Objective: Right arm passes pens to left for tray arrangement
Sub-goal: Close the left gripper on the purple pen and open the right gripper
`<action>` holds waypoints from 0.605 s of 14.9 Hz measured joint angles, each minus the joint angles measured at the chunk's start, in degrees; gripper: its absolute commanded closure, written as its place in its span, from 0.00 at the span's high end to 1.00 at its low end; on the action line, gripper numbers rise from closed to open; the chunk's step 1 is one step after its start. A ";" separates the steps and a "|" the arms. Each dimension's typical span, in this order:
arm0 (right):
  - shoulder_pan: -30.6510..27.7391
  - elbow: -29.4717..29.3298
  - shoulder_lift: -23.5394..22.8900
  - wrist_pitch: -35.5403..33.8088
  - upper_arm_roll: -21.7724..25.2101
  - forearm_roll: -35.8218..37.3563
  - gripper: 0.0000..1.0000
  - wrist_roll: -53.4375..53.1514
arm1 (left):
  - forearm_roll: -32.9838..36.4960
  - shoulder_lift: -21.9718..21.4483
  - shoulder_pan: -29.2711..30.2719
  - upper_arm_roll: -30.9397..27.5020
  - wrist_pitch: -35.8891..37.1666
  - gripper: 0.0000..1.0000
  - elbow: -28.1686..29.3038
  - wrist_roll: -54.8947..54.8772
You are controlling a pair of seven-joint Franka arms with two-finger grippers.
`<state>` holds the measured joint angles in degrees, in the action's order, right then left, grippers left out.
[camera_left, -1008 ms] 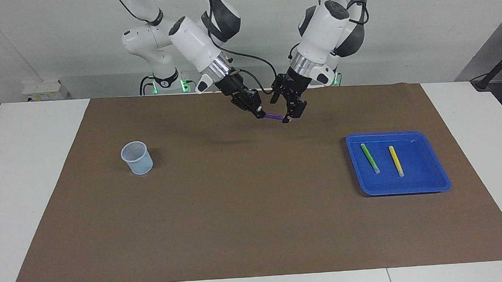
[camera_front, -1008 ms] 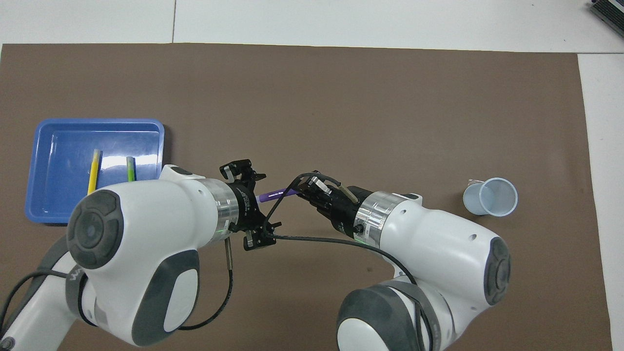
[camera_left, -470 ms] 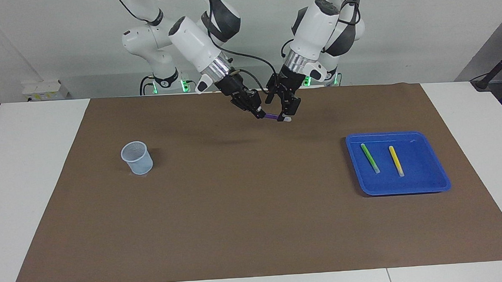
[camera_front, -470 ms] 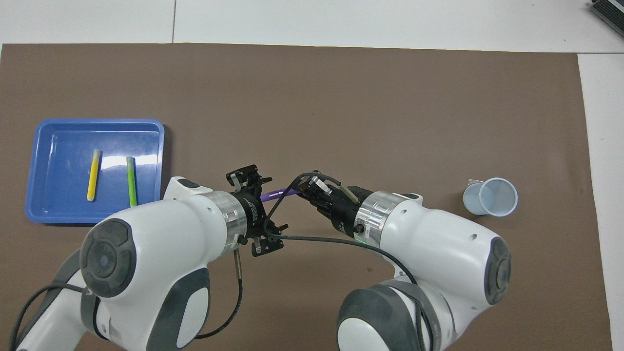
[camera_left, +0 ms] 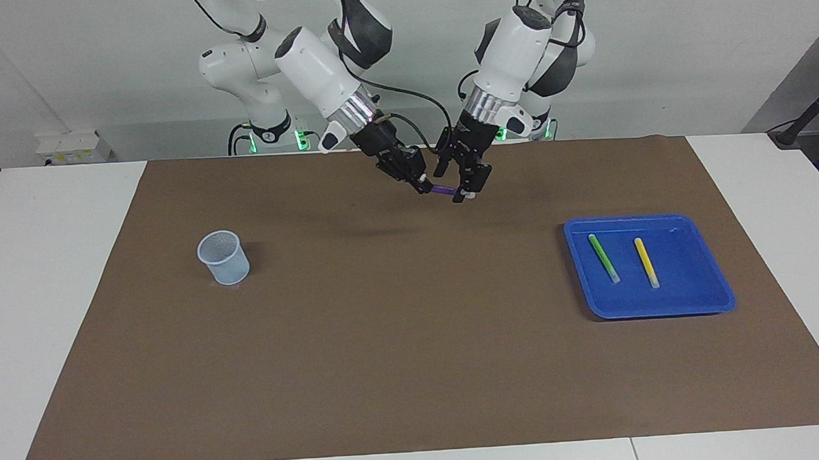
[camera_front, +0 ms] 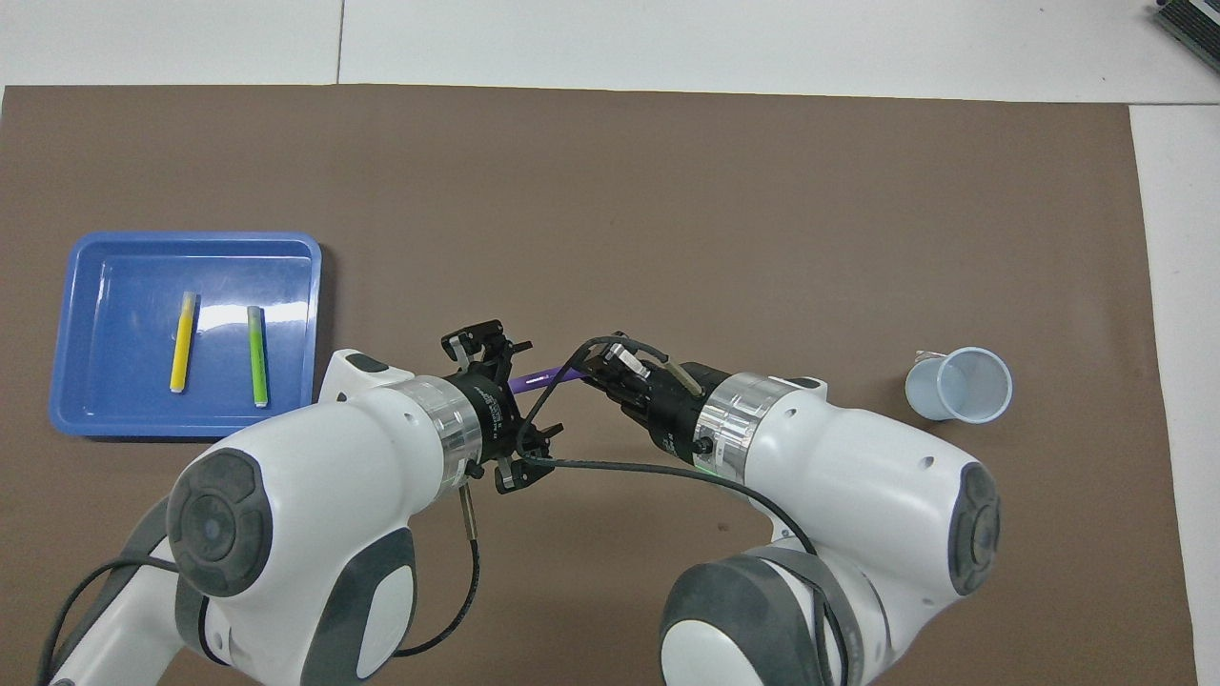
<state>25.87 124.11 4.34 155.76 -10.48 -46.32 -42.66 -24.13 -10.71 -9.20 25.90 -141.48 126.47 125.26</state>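
Note:
My right gripper (camera_left: 421, 184) is shut on one end of the purple pen (camera_left: 442, 189) and holds it level in the air over the mat's edge nearest the robots. It also shows in the overhead view (camera_front: 596, 367), as does the purple pen (camera_front: 538, 379). My left gripper (camera_left: 457, 183) (camera_front: 500, 373) is at the pen's free end, and its fingers look spread on either side of it. The green pen (camera_left: 603, 257) (camera_front: 255, 354) and the yellow pen (camera_left: 646, 262) (camera_front: 181, 341) lie side by side in the blue tray (camera_left: 662, 310) (camera_front: 191, 238).
A small translucent pale-blue cup (camera_left: 223, 257) (camera_front: 958, 384) stands upright on the brown mat (camera_left: 400, 341) toward the right arm's end. The tray sits toward the left arm's end. White table shows around the mat.
My left gripper has barely moved and is still at the pen's free end. The right arm and the purple pen have stayed still.

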 measured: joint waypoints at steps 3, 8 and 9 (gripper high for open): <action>0.00 0.00 0.00 0.00 0.00 0.00 0.00 0.00 | 0.00 0.01 -0.90 0.01 -2.08 0.81 0.75 0.01; -0.01 -0.03 0.00 0.00 0.03 0.00 0.00 0.00 | 0.03 0.01 -1.69 0.07 -3.40 0.72 1.36 -0.13; -0.01 -0.03 0.00 0.00 0.04 0.00 0.00 0.00 | 0.05 0.01 -1.70 0.06 -3.41 0.68 1.36 -0.29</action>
<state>25.85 124.08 4.34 155.76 -10.45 -46.32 -42.66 -24.09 -10.69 -10.89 25.97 -144.90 127.83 124.97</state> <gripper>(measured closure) 0.828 0.300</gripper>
